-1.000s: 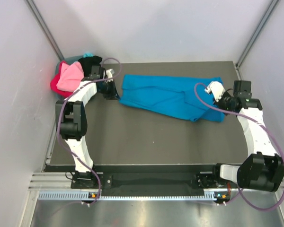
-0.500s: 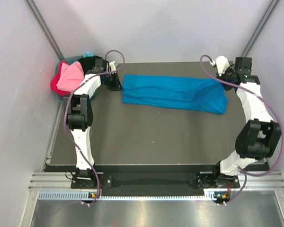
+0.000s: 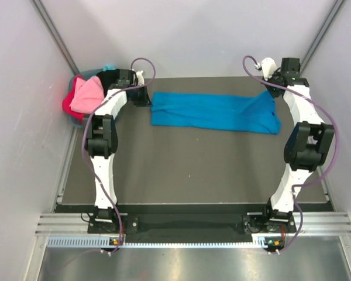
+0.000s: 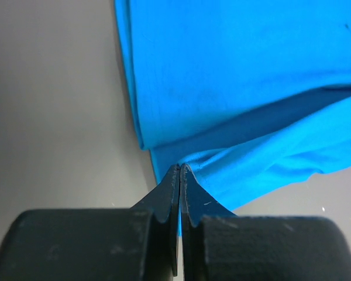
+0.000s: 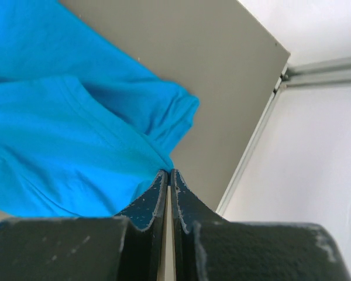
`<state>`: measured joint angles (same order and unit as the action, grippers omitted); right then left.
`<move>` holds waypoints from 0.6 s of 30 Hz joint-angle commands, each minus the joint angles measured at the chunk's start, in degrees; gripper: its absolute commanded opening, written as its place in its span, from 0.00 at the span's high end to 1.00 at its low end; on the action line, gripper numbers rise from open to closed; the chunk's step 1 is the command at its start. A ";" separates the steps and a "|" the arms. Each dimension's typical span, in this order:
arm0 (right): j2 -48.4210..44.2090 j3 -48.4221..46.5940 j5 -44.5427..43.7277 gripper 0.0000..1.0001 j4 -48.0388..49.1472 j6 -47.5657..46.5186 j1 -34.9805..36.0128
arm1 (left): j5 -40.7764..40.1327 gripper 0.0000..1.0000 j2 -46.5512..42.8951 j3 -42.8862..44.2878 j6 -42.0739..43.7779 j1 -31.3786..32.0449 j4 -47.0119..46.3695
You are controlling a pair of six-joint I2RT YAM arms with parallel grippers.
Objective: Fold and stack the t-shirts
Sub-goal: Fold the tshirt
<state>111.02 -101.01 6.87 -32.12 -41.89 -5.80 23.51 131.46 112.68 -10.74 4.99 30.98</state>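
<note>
A bright blue t-shirt (image 3: 213, 112) lies stretched as a long band across the far part of the dark table. My left gripper (image 3: 149, 99) is shut on its left end; the left wrist view shows the fingers (image 4: 169, 193) pinching the blue cloth (image 4: 240, 88). My right gripper (image 3: 271, 93) is shut on its right end, lifting that corner; the right wrist view shows the jaws closed on the blue cloth (image 5: 70, 134). Pink (image 3: 88, 93), red (image 3: 69, 107) and black (image 3: 108, 77) shirts are piled at the far left corner.
A teal basket (image 3: 109, 67) holds the pile of shirts beside the left wall. The table's far edge and right rail (image 5: 251, 146) lie close to my right gripper. White walls close in on three sides. Purple cables loop from both arms.
Both grippers have moved toward the far edge of the table, pulling the blue shirt away from me and stretching it out straighter. The right arm reached much farther back.
</note>
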 commanded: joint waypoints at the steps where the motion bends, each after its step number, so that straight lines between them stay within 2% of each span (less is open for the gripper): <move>1: 2.78 -5.59 -1.51 1.00 2.15 -0.12 1.58 | -1.44 1.00 0.55 3.15 1.16 0.02 -2.86; 9: 7.80 -10.78 -3.97 1.00 3.73 -0.83 3.43 | -6.00 0.98 1.70 4.56 0.90 0.10 -3.38; 10: 8.15 -10.87 -4.76 1.00 4.08 -0.83 3.60 | -6.63 0.94 1.70 4.65 0.55 0.02 -3.65; 12: 8.07 -10.26 -5.90 1.00 5.48 -0.74 3.69 | -7.59 0.74 1.52 4.91 0.37 0.19 -4.17; 15: 7.89 -8.95 -10.56 0.87 7.42 -0.12 3.87 | -10.93 0.54 0.56 5.35 0.72 0.63 -4.61; 16: 7.20 -8.50 -12.22 0.79 7.86 -0.12 3.78 | -11.20 0.52 0.21 5.53 1.33 0.72 -4.70; 18: 5.88 -6.57 -13.37 0.75 8.47 -0.30 3.52 | -11.03 0.49 -1.20 5.62 1.60 0.98 -4.70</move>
<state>119.42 -108.33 -1.89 -27.55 -42.33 -2.46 14.61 133.47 115.83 -10.17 5.41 29.69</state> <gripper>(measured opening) 0.228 0.498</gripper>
